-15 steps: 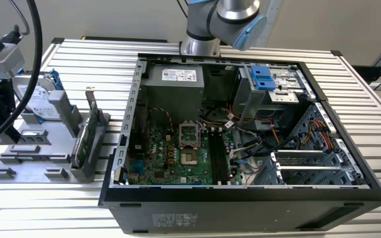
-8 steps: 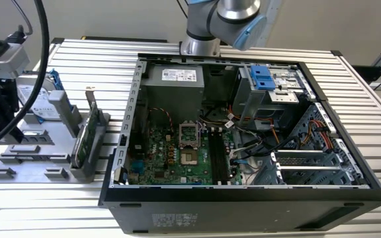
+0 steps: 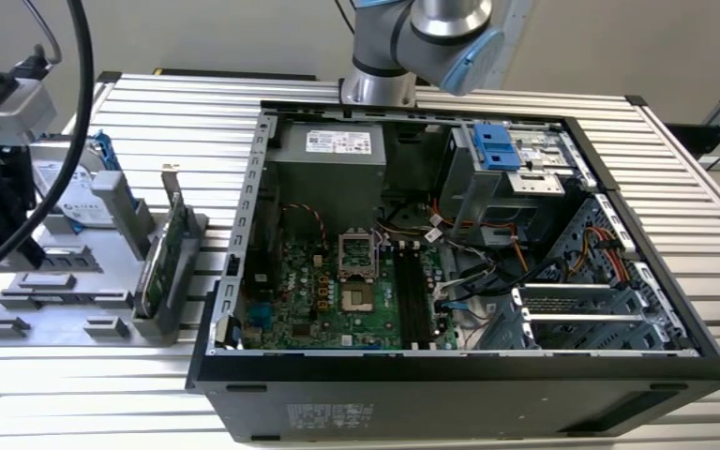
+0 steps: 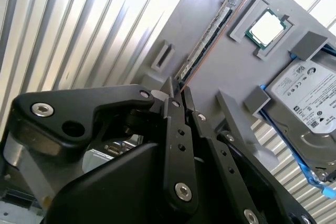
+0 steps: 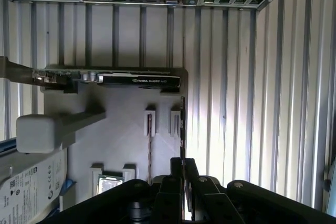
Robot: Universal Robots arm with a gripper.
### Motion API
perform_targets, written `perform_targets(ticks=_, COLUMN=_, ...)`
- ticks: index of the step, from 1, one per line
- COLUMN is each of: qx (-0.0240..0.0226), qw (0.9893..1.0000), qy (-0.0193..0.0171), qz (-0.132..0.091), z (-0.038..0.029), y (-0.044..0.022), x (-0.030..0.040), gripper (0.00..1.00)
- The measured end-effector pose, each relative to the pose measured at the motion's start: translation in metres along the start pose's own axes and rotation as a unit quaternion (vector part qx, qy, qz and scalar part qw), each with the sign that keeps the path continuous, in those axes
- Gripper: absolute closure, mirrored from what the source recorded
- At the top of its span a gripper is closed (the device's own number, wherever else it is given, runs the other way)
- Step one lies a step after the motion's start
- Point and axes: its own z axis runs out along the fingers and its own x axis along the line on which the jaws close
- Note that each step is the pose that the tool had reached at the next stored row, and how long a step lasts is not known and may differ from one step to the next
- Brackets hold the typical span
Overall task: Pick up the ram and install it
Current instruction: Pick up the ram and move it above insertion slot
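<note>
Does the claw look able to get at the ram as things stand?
Probably yes: the claw is already shut on the ram, held up clear of the grey holder.

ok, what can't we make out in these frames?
The ram: near end hidden behind the gripper, in both wrist views.
Hard drive: cut off by the picture edge, second wrist view.
Motherboard memory slots: too small in the exterior view to judge their latches.
</note>
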Motion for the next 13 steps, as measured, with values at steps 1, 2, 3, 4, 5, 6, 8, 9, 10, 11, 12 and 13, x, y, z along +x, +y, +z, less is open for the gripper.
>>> perform_targets(ticks=1, qx=0.0001, qw=1.0, qy=0.0, qz=0.0, z=-0.0013, y=0.0, x=0.0, gripper=1.0)
perform_targets(ticks=2, qx=0.0002, qw=1.0, qy=0.0, qz=0.0, z=-0.0027, y=0.0, x=0.0, gripper=1.0)
perform_targets(ticks=3, qx=0.0001, qw=1.0, qy=0.0, qz=0.0, z=-0.0037, y=0.0001, x=-0.0001, gripper=1.0)
perform_targets(ticks=4, qx=0.0001, qw=1.0, qy=0.0, qz=0.0, z=-0.0045, y=0.0001, x=-0.0001, gripper=1.0)
perform_targets(ticks=5, qx=0.0001, qw=1.0, qy=0.0, qz=0.0, z=-0.0054, y=0.0001, x=-0.0001, gripper=1.0)
perform_targets(ticks=6, qx=0.0001, qw=1.0, qy=0.0, qz=0.0, z=-0.0061, y=0.0001, x=-0.0001, gripper=1.0)
perform_targets(ticks=8, qx=0.0001, qw=1.0, qy=0.0001, qz=0.0, z=-0.0072, y=0.0001, x=-0.0001, gripper=1.0)
perform_targets(ticks=9, qx=0.0001, qw=1.0, qy=0.0, qz=0.0, z=-0.0078, y=0.0001, x=-0.0001, gripper=1.0)
perform_targets(ticks=10, qx=0.0001, qw=1.0, qy=0.0, qz=0.0, z=-0.0084, y=0.0001, x=-0.0002, gripper=1.0)
perform_targets(ticks=11, qx=0.0001, qw=1.0, qy=0.0, qz=0.0, z=-0.0088, y=0.0002, x=-0.0001, gripper=1.0)
perform_targets(ticks=12, qx=0.0001, qw=1.0, qy=0.0, qz=0.0, z=-0.0094, y=0.0002, x=-0.0002, gripper=1.0)
perform_targets(ticks=13, qx=0.0001, qw=1.0, qy=0.0, qz=0.0, z=-0.0099, y=0.0001, x=-0.0002, gripper=1.0)
